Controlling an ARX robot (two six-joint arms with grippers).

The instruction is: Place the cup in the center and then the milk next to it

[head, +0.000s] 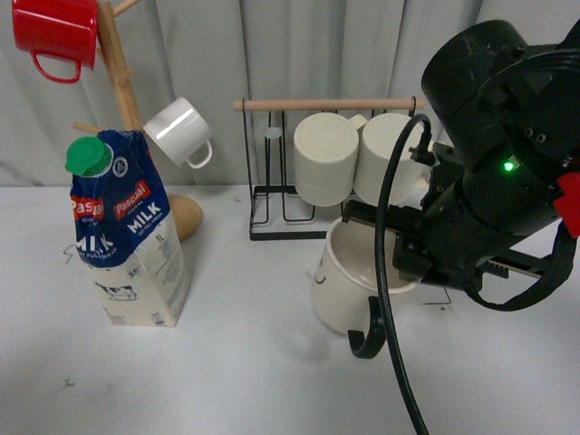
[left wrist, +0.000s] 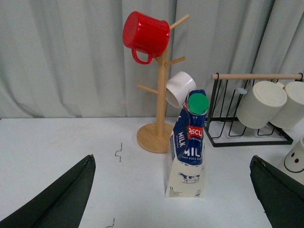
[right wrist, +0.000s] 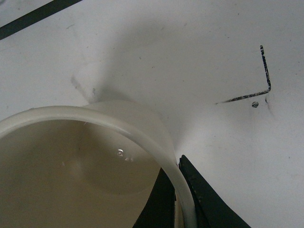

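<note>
The cup (head: 344,288) is a wide cream mug, its black handle (head: 367,337) facing the front, low over the table right of the middle. My right gripper (head: 405,263) is shut on its rim. In the right wrist view the gripper (right wrist: 183,202) pinches the cup's wall (right wrist: 156,137), one finger inside and one outside. The cup's smiley side shows at the edge of the left wrist view (left wrist: 295,159). The milk (head: 127,237) stands upright at the left of the table, dark blue carton with a green cap. My left gripper (left wrist: 171,211) is open, in front of the milk (left wrist: 187,156) and apart from it.
A wooden mug tree (head: 122,82) with a red mug (head: 56,34) and a small white mug (head: 178,131) stands behind the milk. A black wire rack (head: 272,204) holds two cream mugs (head: 324,156) behind the cup. A black corner mark (right wrist: 263,83) is on the table.
</note>
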